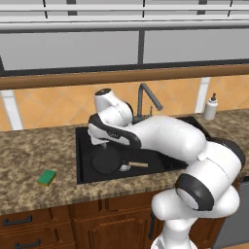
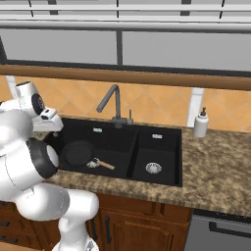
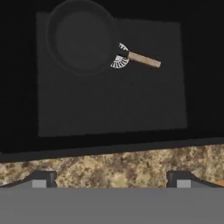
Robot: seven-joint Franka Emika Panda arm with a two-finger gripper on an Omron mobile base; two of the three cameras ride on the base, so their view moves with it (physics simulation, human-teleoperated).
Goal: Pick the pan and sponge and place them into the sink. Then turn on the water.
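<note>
1. The pan (image 1: 106, 159) lies flat on the floor of the wide basin of the sink (image 1: 83, 174), toward its left end.
2. The pan's wooden handle (image 3: 144, 59) crosses the silver drain (image 3: 120, 62), which the pan partly covers.
3. The sponge (image 1: 47, 177) rests on the granite tabletop (image 1: 29, 160), left of the sink and well apart from it, green face up.
4. The gripper (image 3: 112, 181) hangs above the sink's front rim. Its jaws are spread wide and grip nothing.
5. The gooseneck faucet (image 2: 111, 103) stands behind the sink; no stream falls from it.
6. A white soap dispenser (image 2: 200, 123) stands on the tabletop beside the narrow basin.
</note>
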